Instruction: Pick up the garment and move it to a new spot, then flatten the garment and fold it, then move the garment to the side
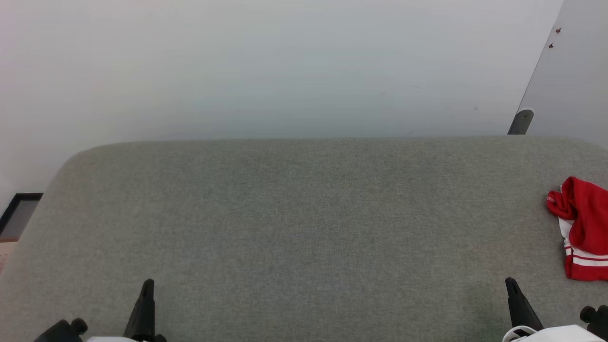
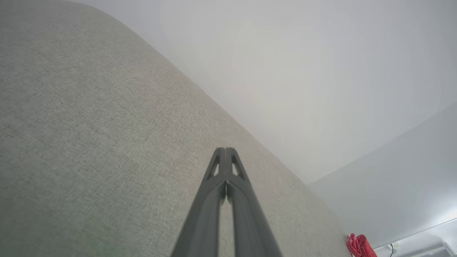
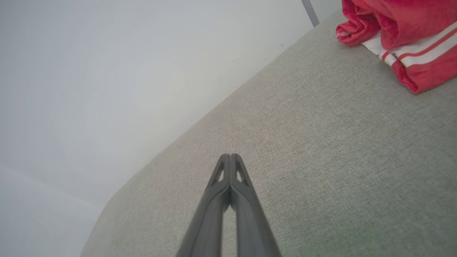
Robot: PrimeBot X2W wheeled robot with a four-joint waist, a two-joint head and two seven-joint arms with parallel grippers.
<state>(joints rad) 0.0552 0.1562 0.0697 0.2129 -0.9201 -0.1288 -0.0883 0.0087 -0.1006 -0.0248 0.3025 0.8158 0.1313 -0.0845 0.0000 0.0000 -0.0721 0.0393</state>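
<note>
Garment (image 1: 583, 223): crumpled heap at 3 o'clock edge of grey padded surface (image 1: 304, 213), partly cut by frame. Red body, white-striped trim showing.
Left gripper (image 1: 147, 287), right gripper (image 1: 513, 289): both closed, empty, well apart from garment.
Garment lies at 1 o'clock from right gripper.
Assessment: light, soft, limp; likely drapes and drags on textured cover.
Recommended hold: raised red fold at heap's 10 o'clock, or striped hem. Pinch deep; layers may bunch.

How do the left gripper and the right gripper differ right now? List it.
The right gripper sits near the garment; the left gripper is far across the grey cushion from it. The garment looms large in the right gripper's wrist view, tiny in the left's. Both are shut and empty.
</note>
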